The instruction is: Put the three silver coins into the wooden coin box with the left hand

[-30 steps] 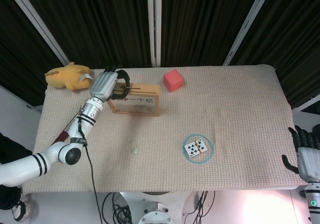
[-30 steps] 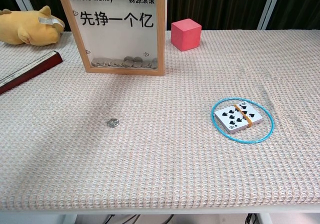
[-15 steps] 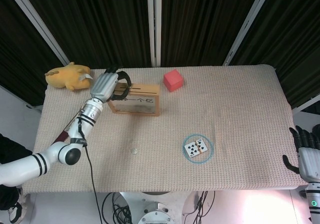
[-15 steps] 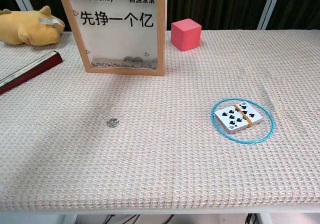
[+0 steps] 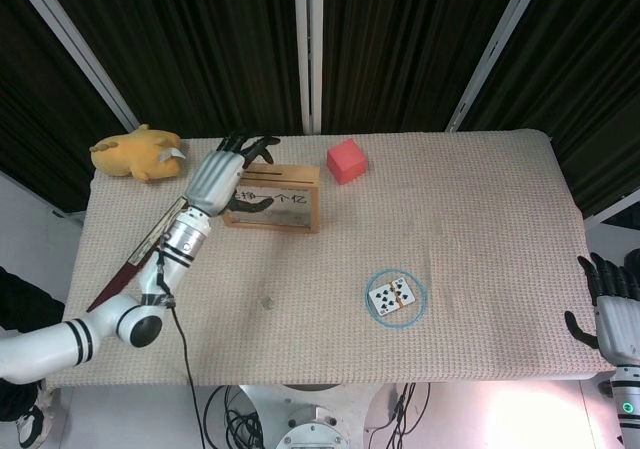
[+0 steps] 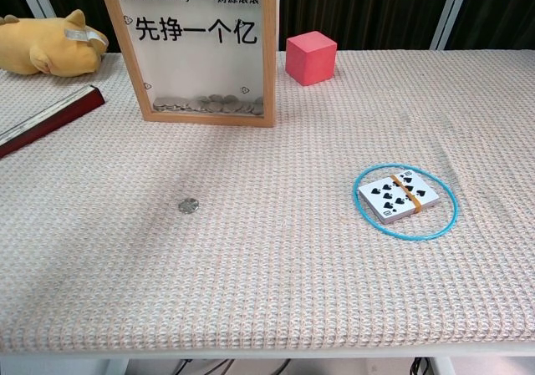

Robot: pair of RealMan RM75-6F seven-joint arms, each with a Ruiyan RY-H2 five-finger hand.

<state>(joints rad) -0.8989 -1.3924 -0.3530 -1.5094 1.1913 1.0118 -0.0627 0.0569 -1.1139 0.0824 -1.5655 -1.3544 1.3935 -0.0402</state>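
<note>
One silver coin [image 6: 189, 205] on the cloth; left hand [image 5: 222, 172] over wooden coin box [image 6: 199, 49], grasp unclear, chest view missing it.

L hand [image 5: 222, 172] fingers spread; R hand [image 5: 612, 309] idle.

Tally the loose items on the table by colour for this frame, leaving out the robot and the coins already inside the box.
Yellow: 1, plush toy
Red: 2, cube and flat dark-red bar
Wood: 1, coin box
Silver: 1, loose coin
Blue: 1, ring
White: 1, banded card deck, inside the ring
Total: 7
</note>
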